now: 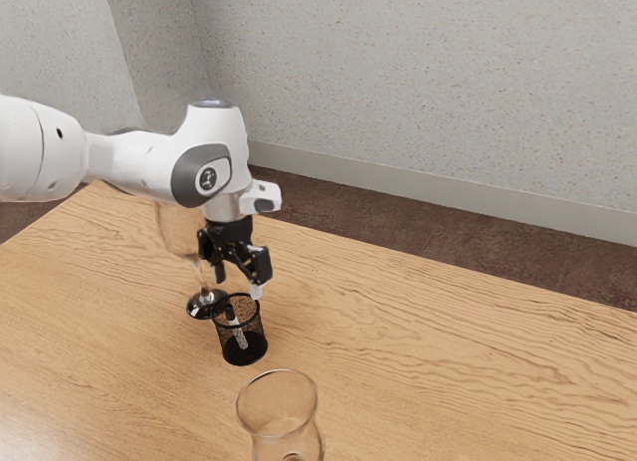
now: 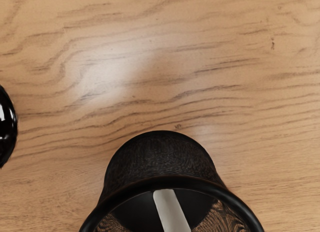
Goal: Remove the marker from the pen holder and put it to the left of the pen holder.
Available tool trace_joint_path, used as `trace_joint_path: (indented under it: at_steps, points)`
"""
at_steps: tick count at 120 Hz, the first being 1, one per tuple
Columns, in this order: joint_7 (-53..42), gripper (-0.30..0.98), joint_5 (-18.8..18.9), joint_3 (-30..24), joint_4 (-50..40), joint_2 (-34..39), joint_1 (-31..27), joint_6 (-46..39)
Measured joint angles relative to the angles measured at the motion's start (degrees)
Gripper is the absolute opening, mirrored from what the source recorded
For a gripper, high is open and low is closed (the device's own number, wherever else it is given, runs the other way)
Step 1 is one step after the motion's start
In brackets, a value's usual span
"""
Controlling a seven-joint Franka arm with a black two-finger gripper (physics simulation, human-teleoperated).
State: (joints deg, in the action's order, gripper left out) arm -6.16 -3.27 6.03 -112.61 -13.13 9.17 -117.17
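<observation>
Gripper (image 1: 239,287) is hovering over the pen holder (image 1: 242,355), fingers standing wide apart; marker (image 1: 239,334) is sitting inside the holder, below the gripper. Wood-grain table (image 1: 448,361) is carrying the setup; stemmed glass (image 1: 204,304) is standing beside the holder, far side, toward the exterior view's left; clear glass (image 1: 284,441) is standing near, toward the exterior view's right; speckled wall (image 1: 398,93) is rising on the far side, pale baseboard (image 1: 398,189) running above brown floor (image 1: 398,237). Marker is leaning, showing a pale grey shaft and dark upper end; wrist view is showing one blunt pale end.
</observation>
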Motion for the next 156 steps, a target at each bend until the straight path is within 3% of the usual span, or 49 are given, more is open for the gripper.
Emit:
trace_joint_path:
  at_steps: [25,42,61,83,106,113,121,156]
  points:
    - [2.31,0.66,0.84,0.28,-0.67,-0.92,-0.07,-1.82]
    - [3.49,0.66,1.21,0.44,-6.74,4.1,0.71,-2.29]
    - [4.21,0.66,-3.31,0.47,-8.83,5.01,0.85,-3.32]
    - [4.09,0.75,-4.73,0.58,-9.71,5.14,0.65,-4.01]
    - [4.1,0.57,-4.75,0.83,-9.76,6.05,0.44,-4.12]
    - [4.0,0.41,-4.8,0.84,-9.75,6.6,0.59,-3.97]
    - [3.91,0.31,-4.81,0.83,-10.11,6.74,0.77,-3.82]
    - [3.69,0.17,-4.67,0.91,-10.35,7.11,0.76,-3.27]
